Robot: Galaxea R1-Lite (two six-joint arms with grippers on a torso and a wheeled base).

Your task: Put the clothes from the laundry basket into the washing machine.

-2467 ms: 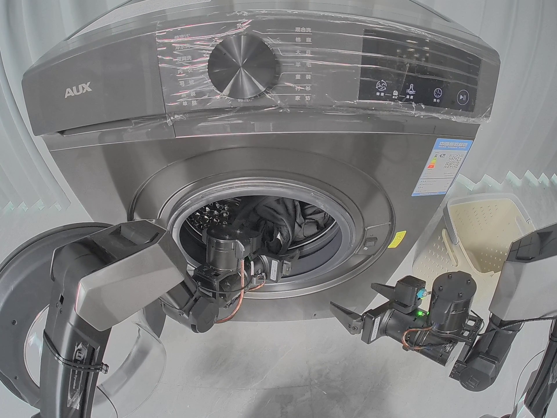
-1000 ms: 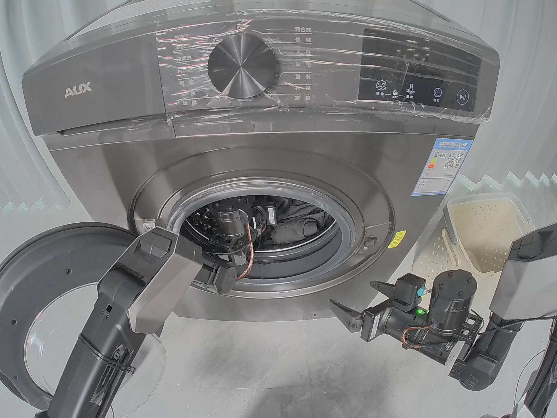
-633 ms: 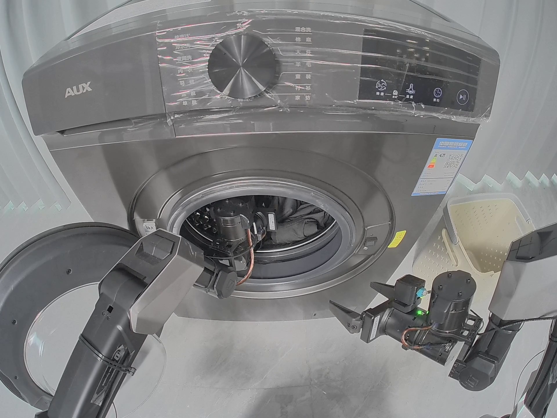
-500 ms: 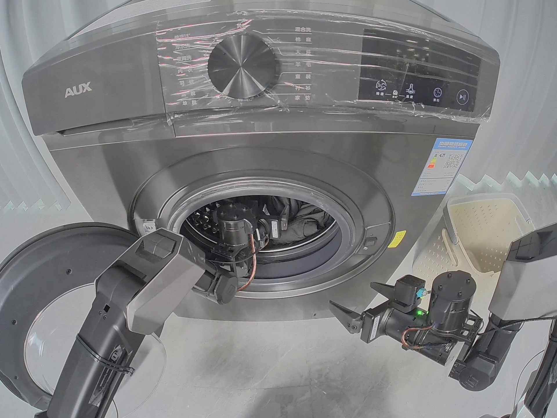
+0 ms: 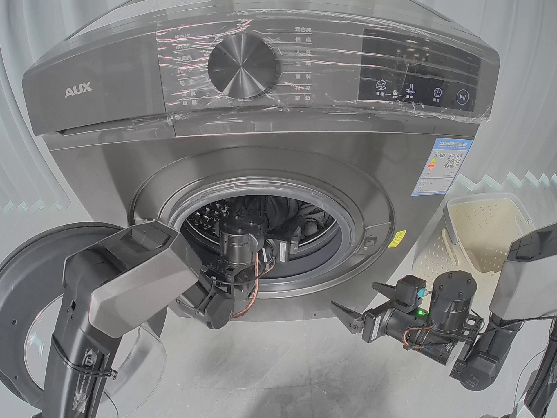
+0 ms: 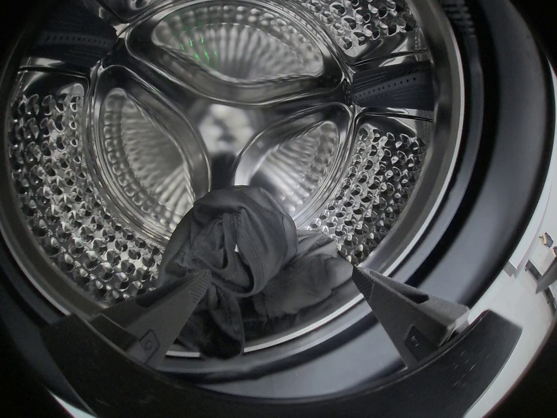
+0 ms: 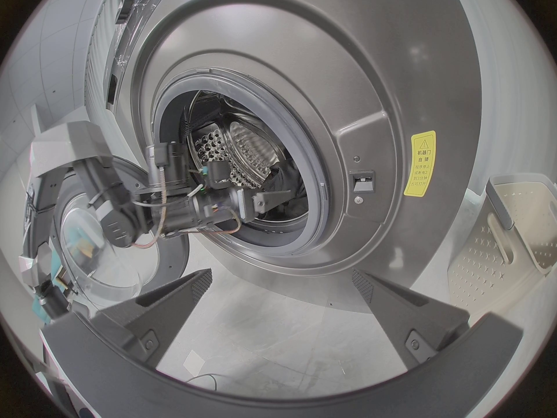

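The washing machine (image 5: 261,164) stands with its round door (image 5: 23,297) swung open to the left. A dark grey bundle of clothes (image 6: 243,245) lies at the bottom of the steel drum (image 6: 232,88), seen in the head view as dark cloth (image 5: 278,210). My left gripper (image 6: 278,275) is at the drum's mouth (image 5: 293,240), open, with the clothes lying beyond its fingertips. My right gripper (image 5: 354,314) hangs open and holds nothing, low in front of the machine's right side. The cream laundry basket (image 5: 487,233) stands to the right.
The basket (image 7: 522,227) stands near the machine's right side, and the part I see holds no clothes. The open door (image 7: 87,245) takes up the floor on the left. Bare grey floor (image 5: 290,367) lies in front of the machine.
The left arm reached into the drum and has drawn back to the mouth. The clothes stay inside. The right arm has not moved.
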